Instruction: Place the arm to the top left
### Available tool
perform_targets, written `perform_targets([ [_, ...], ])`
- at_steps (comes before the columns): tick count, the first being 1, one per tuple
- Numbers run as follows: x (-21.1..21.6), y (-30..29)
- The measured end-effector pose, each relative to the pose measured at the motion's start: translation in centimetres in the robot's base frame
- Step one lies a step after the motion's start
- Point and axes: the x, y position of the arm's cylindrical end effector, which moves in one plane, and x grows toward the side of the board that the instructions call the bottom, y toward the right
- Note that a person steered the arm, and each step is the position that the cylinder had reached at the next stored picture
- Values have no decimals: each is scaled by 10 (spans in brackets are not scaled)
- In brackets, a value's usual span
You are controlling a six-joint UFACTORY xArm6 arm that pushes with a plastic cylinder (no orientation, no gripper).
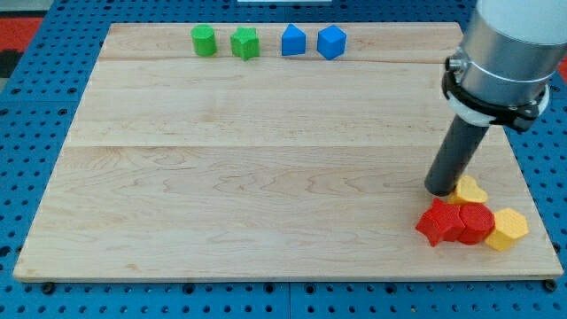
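My tip [439, 189] rests on the wooden board [266, 159] at the view's lower right. It stands just above a red star block [438, 221] and just left of a yellow heart block [470, 190], close to or touching it. A red round block [477, 221] and a yellow hexagon block [508, 229] lie to the right of the red star. Along the view's top edge sit a green round block [205, 41], a green star block [245, 43], a blue house-shaped block [293, 41] and a blue cube block [331, 42].
The board lies on a blue pegboard surface [35, 133]. The arm's grey body [505, 53] fills the view's upper right corner above the rod.
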Motion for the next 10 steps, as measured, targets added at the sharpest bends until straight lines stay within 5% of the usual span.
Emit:
perform_targets([
  [7, 19, -91],
  [10, 15, -72],
])
